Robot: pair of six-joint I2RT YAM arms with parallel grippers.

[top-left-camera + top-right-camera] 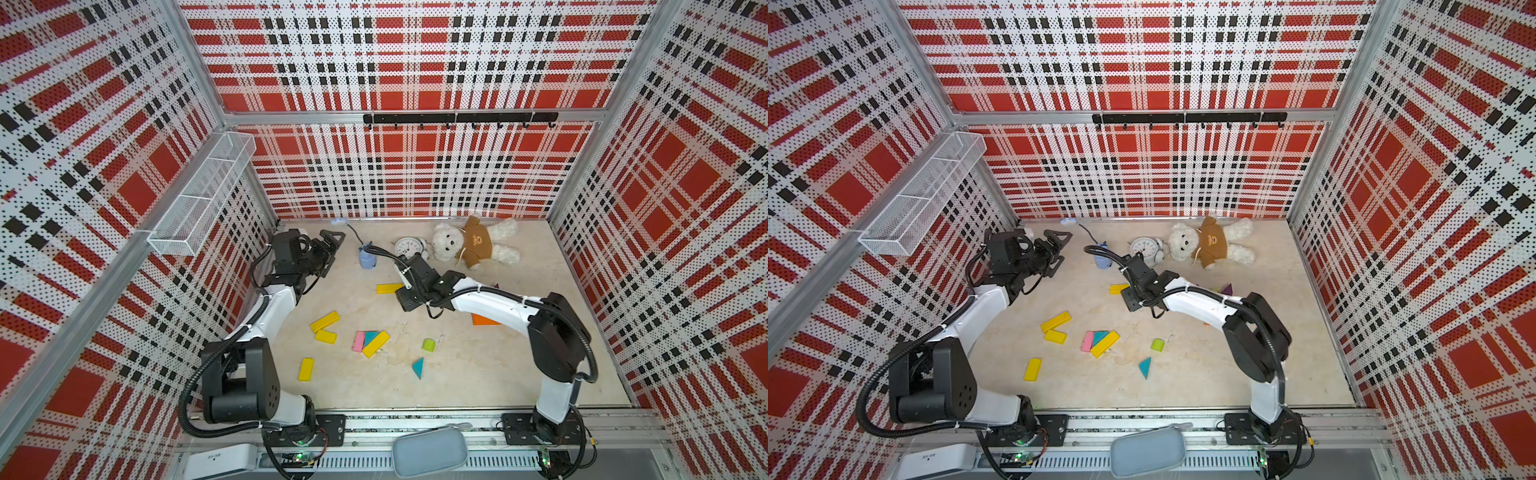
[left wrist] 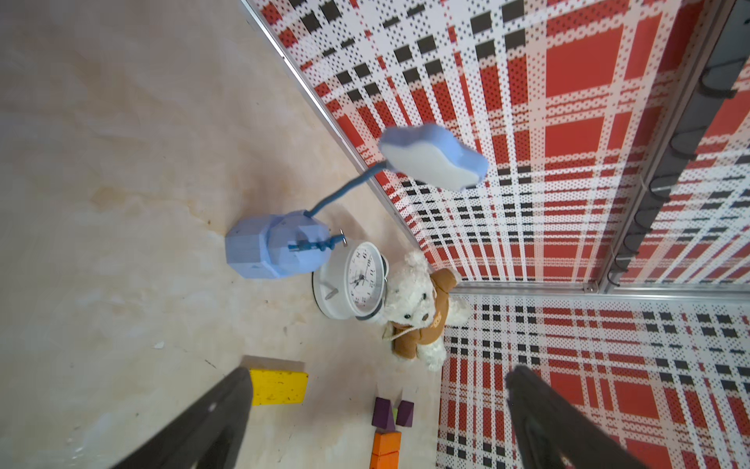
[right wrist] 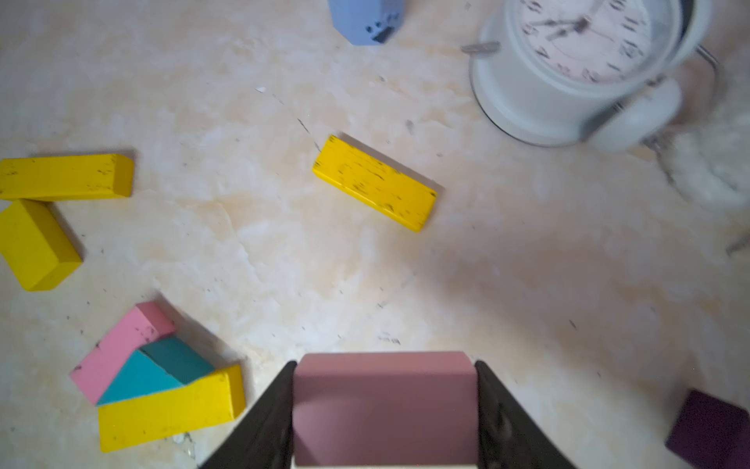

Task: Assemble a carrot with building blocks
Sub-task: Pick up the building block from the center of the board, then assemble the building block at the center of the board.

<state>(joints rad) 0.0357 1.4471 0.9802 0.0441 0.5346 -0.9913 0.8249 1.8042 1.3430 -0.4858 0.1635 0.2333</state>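
Note:
My right gripper [image 3: 384, 365] is shut on a pink block [image 3: 384, 406], held above the floor near a yellow bar [image 3: 375, 182]. Loose building blocks lie mid-floor: yellow bars [image 1: 324, 321] [image 1: 306, 369], a pink bar [image 1: 359, 340] against a teal triangle [image 1: 370, 337] and a yellow bar [image 1: 375, 343], a lime stub [image 1: 428, 344] and a second teal triangle [image 1: 418, 367]. Under the right arm, orange bars [image 2: 385, 446] line up with two purple triangles [image 2: 393, 412] at their end. My left gripper [image 1: 334, 249] hangs open and empty at the back left.
A white alarm clock [image 1: 407, 247], a teddy bear [image 1: 473, 243] and a blue desk lamp [image 1: 367, 259] stand along the back wall. A wire basket [image 1: 203, 187] hangs on the left wall, a hook rail [image 1: 457, 118] on the back wall. A grey pouch [image 1: 430, 451] lies on the front rail.

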